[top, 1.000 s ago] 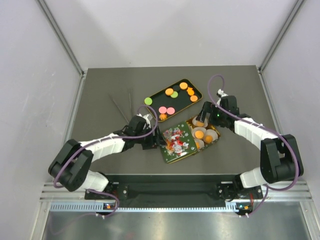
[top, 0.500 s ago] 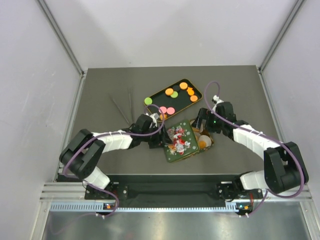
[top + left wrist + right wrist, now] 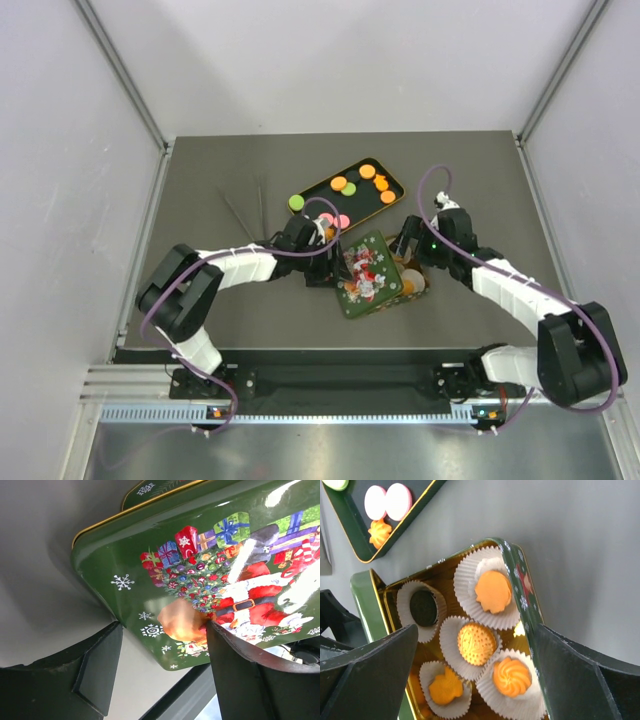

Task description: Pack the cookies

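A green tin holds cookies in white paper cups, mostly orange with one dark. Its Santa-printed lid lies tilted over the tin's left part. My left gripper is open, and the lid's near corner sits between its fingers, the left fingertip against the lid's edge. My right gripper is open and straddles the tin's far end, one finger just outside the tin wall. Loose orange, pink and green cookies lie in a black tray behind.
Two thin dark sticks lie on the table left of the tray. The tray sits close behind the tin and lid. The table's near edge runs just in front of the tin.
My left gripper has moved right with the lid at its fingers, and the lid now covers more of the tin. The right gripper has shifted slightly and stays open.
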You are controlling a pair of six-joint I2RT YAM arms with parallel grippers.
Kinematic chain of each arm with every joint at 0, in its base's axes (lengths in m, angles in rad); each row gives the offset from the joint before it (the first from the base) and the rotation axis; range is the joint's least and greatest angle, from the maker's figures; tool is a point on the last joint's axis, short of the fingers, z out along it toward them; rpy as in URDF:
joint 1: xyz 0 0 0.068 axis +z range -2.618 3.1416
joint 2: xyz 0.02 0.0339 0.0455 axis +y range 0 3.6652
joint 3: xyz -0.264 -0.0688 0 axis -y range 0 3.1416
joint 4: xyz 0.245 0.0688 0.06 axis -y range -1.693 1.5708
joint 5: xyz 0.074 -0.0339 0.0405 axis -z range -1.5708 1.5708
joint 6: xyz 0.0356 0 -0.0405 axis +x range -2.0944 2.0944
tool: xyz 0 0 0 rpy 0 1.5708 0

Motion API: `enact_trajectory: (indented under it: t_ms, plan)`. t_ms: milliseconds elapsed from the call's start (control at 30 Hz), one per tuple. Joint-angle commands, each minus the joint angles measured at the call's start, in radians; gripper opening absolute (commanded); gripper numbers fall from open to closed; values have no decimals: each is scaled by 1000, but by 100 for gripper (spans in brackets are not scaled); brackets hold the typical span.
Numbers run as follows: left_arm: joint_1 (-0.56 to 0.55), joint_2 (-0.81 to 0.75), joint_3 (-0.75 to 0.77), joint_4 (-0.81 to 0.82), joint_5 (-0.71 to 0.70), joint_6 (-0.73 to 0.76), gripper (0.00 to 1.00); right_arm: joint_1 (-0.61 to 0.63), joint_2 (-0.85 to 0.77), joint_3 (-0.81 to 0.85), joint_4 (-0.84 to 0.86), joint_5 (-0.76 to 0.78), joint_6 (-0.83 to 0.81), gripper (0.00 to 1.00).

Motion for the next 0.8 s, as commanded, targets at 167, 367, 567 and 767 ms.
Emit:
enact_trajectory:
  t_ms: [167,367,567,767]
  plan:
    - [-12,14,46,19,-38,40,72,-16,-101,-44,35,6,80,100]
    - [-12,12,72,1,-40,51,71,-59,-123,-58,18,27,106,100]
    - [-12,8,86,-32,-43,57,71,-90,-176,-68,24,22,91,100]
    - [-12,9,87,-35,-43,57,71,-101,-164,-70,78,-95,39,100]
